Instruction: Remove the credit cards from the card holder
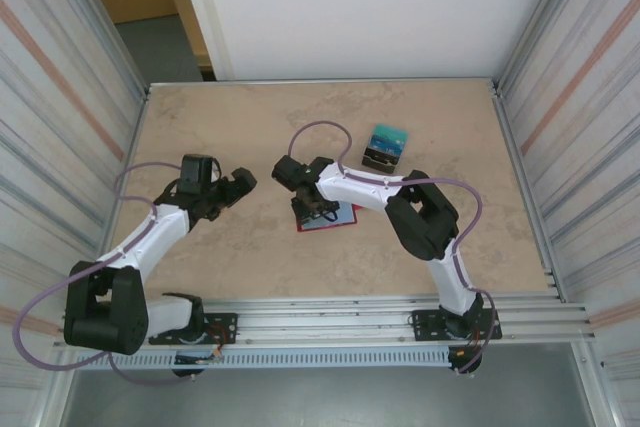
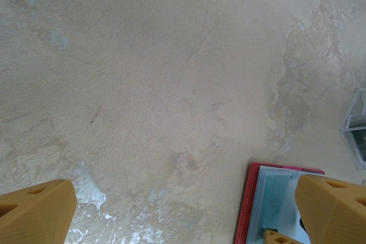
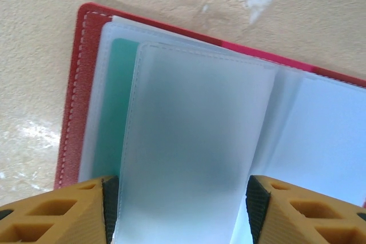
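No writing, number, brand or sign could be read anywhere. The teal card [image 3: 112,107] in the holder [image 3: 71,101] lay just ahead of the right end effector [image 3: 180,201], toward its left finger. It sat behind frosted plastic and showed plain colour only. The clear plastic box, on the counter [image 1: 250,127] beyond that end effector, showed blue and dark patches too small to make out as print.
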`<state>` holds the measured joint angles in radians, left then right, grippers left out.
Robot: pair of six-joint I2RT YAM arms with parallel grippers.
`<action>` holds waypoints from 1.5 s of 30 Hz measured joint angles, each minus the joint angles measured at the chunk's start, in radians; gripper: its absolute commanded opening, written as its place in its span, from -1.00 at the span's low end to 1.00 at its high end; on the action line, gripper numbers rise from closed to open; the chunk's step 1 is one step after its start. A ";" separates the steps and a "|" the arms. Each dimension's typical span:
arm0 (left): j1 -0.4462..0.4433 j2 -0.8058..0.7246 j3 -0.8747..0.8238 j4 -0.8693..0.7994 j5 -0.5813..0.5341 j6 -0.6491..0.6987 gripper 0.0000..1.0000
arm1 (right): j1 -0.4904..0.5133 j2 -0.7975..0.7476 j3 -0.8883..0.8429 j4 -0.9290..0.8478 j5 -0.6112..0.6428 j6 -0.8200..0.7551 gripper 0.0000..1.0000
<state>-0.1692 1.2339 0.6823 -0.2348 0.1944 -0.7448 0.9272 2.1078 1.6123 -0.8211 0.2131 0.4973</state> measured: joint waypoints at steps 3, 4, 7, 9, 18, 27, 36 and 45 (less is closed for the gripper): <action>0.000 0.000 0.000 0.000 0.000 0.000 0.97 | 0.000 -0.006 -0.001 -0.004 0.018 0.000 0.12; 0.000 0.000 0.000 0.000 0.000 0.000 0.97 | 0.000 -0.008 -0.001 -0.005 0.023 0.000 0.11; 0.000 0.000 0.000 0.000 0.000 0.000 0.97 | -0.006 -0.019 -0.003 -0.007 0.034 0.000 0.07; 0.000 0.000 0.000 0.000 0.000 0.000 0.97 | -0.013 -0.027 -0.013 -0.008 0.041 0.001 0.01; -0.110 0.028 0.079 -0.031 -0.044 0.033 0.97 | -0.082 -0.088 -0.096 -0.006 0.050 0.019 -0.18; -0.323 0.225 0.204 -0.046 -0.112 0.069 0.97 | -0.153 -0.119 -0.198 0.047 -0.005 0.023 -0.27; -0.433 0.392 0.294 -0.068 -0.142 0.072 0.81 | -0.186 -0.154 -0.257 0.084 -0.029 0.023 -0.43; -0.455 0.472 0.330 -0.093 -0.159 0.099 0.67 | -0.209 -0.166 -0.288 0.100 -0.038 0.023 -0.43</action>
<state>-0.6239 1.7061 1.0122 -0.3279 0.0349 -0.6460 0.7177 1.9415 1.3247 -0.7208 0.1749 0.5198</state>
